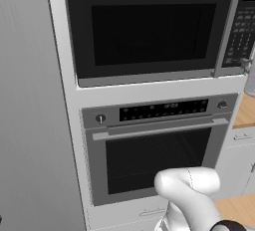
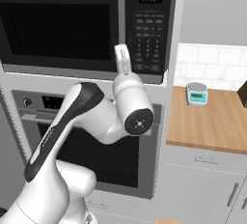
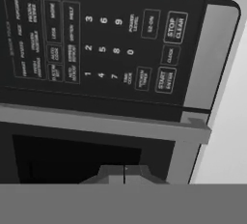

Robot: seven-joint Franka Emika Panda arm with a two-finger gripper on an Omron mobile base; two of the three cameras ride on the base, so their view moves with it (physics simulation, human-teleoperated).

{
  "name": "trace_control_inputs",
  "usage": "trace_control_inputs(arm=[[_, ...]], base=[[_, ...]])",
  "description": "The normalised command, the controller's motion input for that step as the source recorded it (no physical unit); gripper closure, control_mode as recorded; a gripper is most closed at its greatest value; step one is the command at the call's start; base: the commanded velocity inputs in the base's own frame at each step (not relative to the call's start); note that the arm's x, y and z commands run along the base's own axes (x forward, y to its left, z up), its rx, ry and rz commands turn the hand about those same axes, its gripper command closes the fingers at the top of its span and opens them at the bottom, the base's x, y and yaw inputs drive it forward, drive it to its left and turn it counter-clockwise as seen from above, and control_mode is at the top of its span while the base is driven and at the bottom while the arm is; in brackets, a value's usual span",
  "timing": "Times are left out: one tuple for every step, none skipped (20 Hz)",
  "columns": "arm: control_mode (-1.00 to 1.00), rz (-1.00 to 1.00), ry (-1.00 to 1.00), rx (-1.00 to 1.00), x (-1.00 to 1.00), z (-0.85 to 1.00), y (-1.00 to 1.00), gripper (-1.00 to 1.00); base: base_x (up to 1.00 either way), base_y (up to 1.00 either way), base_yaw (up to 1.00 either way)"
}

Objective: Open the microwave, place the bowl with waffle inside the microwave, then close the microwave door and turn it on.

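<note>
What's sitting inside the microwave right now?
The microwave has its door closed. Through the dark glass window nothing can be made out, so whether a bowl is inside cannot be told.

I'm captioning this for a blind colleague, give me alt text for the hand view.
Close-up, rotated sideways, of the microwave's black keypad panel, with number keys and start and stop buttons. The grey bar handle crosses below it, above the dark door window.

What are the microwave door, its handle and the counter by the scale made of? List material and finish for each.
Microwave door: dark glass window in a glossy black frame, likely plastic or coated metal.
Handle: matte grey bar, looks like brushed metal, though it could be painted plastic.
Counter: warm tan surface with faint grain, apparently wood.
</note>
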Motion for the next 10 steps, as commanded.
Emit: trace_control_inputs(arm=[[-1.00,-0.05,0.00,0.04,0.43,-0.02,-0.34,1.00],[-1.00,-0.03,0.00,0.03,0.47,-0.08,-0.24,1.00],[-1.00,-0.04,0.00,0.03,0.44,-0.09,-0.16,1.00],[-1.00,-0.04,0.00,0.03,0.48,-0.10,-0.09,1.00],[-1.00,-0.04,0.00,0.01,0.43,-0.09,-0.07,1.00],[-1.00,-0.04,0.00,0.01,0.39,-0.09,-0.08,1.00],[-1.00,-0.03,0.00,0.00,0.37,-0.14,-0.07,1.00],[-1.00,-0.03,0.00,0.00,0.34,-0.17,-0.04,1.00],[-1.00,-0.03,0.00,0.01,0.36,-0.15,-0.09,1.00],[-1.00,-0.03,0.00,0.01,0.35,-0.15,-0.08,1.00]], base=[[0.00,0.00,0.00],[0.00,0.00,0.00],[0.00,0.00,0.00],[0.00,0.00,0.00],[0.00,0.00,0.00],[0.00,0.00,0.00],[0.00,0.00,0.00],[0.00,0.00,0.00],[0.00,0.00,0.00],[0.00,0.00,0.00]])
